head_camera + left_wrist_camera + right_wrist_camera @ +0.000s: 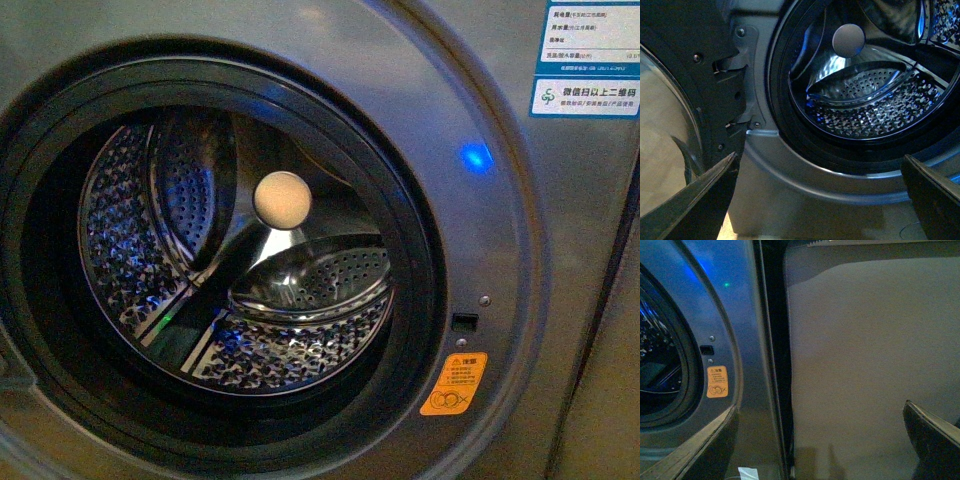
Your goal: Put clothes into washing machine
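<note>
The washing machine [520, 250] fills the front view, grey, with its round porthole open onto the shiny perforated drum [290, 330]. A blue light [476, 156] and an orange sticker [453, 384] sit on its right side. The clothes are out of view in every frame, and the drum shows no fabric. My left gripper [820, 200] is open and empty, low in front of the porthole's lower rim [840, 175]. My right gripper [820, 440] is open and empty too, off the machine's right side near the orange sticker [717, 381]. Neither arm shows in the front view.
The machine's open door [695, 75], a dark frame with a glass bowl, hangs to the left of the porthole. Right of the machine runs a dark vertical gap [775, 365], then a plain grey panel [870, 365]. A white scrap [748, 473] lies at the machine's foot.
</note>
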